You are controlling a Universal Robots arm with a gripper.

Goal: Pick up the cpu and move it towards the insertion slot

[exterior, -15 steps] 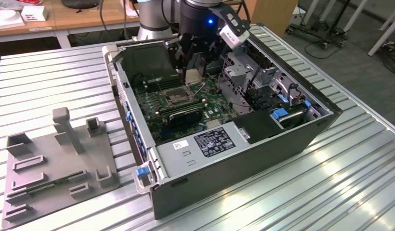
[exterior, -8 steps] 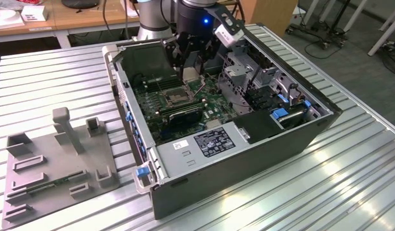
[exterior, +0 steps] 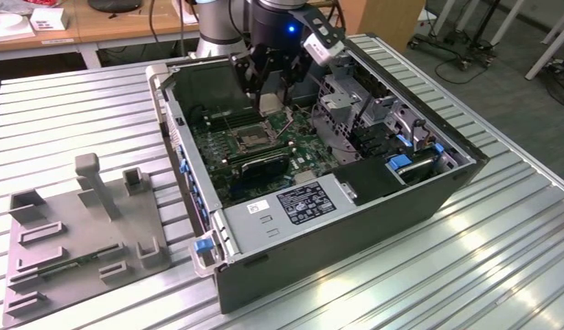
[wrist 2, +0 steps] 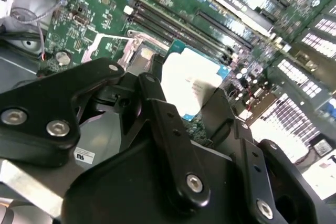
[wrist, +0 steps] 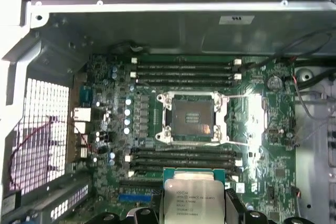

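First wrist view: you are seeing the gripper (wrist: 193, 214) clamping the cpu (wrist: 192, 201) between its fingers, hovering above the motherboard (wrist: 105, 129). From the cpu, the insertion slot (wrist: 193, 118) is lying at twelve o'clock, open, with memory slots (wrist: 184, 156) running between them.

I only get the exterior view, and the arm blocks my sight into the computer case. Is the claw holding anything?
Observer: Yes. In the second wrist view the claw is clamped on the cpu, one finger on each side.
Operator: Is the place it goes into free?
Observer: In the first wrist view the insertion slot has a bare dark centre inside its silvery frame.
Operator: Is the chip over it?
Observer: No. In that view a row of memory slots lies between the cpu and the insertion slot.
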